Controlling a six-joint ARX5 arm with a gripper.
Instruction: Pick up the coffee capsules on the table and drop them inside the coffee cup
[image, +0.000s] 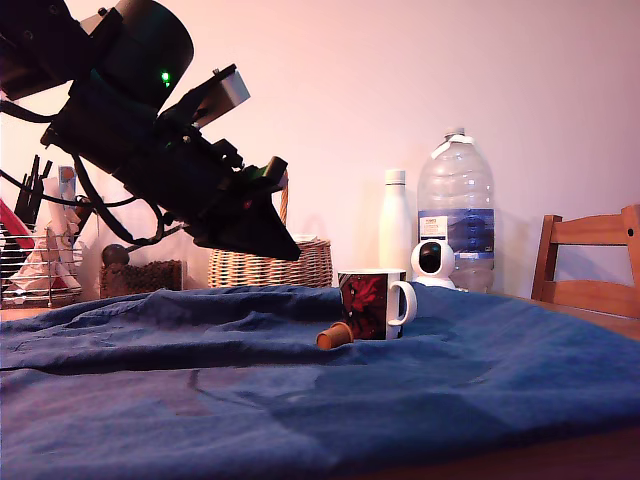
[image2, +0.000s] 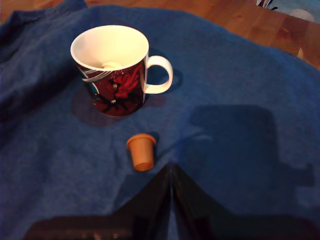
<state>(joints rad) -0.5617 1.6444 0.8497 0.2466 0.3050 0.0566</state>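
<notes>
The arm hangs high over the blue cloth (image: 300, 390) at the exterior view's left, tilted nose-down toward the middle of the table (image2: 240, 20). The gripper (image2: 171, 172) is up in the air, well above the fabric, and in the wrist view its 2 dark fingers (image2: 155, 195) press together to a single point with nothing between them. Closed and empty, then.

The mug (image: 375, 305) stands upright on the cloth, dark red and black print on its side, white handle sticking out to the exterior view's right. Just beside it, on the exterior view's left, the orange-brown capsule (image: 335, 336) lies tipped on its side on the cloth, rim end toward the mug. From the wrist view the capsule (image2: 141, 151) sits between the fingertips and the mug (image2: 112, 70), close to the mug but apart from it.

Look into the mug from the wrist view: a pale rounded shape rests at the bottom, cream-coloured, and it may be the other capsule (image2: 111, 64), though only a sliver shows and I cannot be sure.

Behind the table, a wicker basket (image: 270, 265) sits past the arm, then a white bottle (image: 396, 225), a big clear water jug (image: 456, 215) and a small round white camera (image: 433, 262) in front of it. A wooden chair (image: 590, 265) back pokes in at the exterior view's right, and a wire rack (image: 35, 265) stands at the far left.
</notes>
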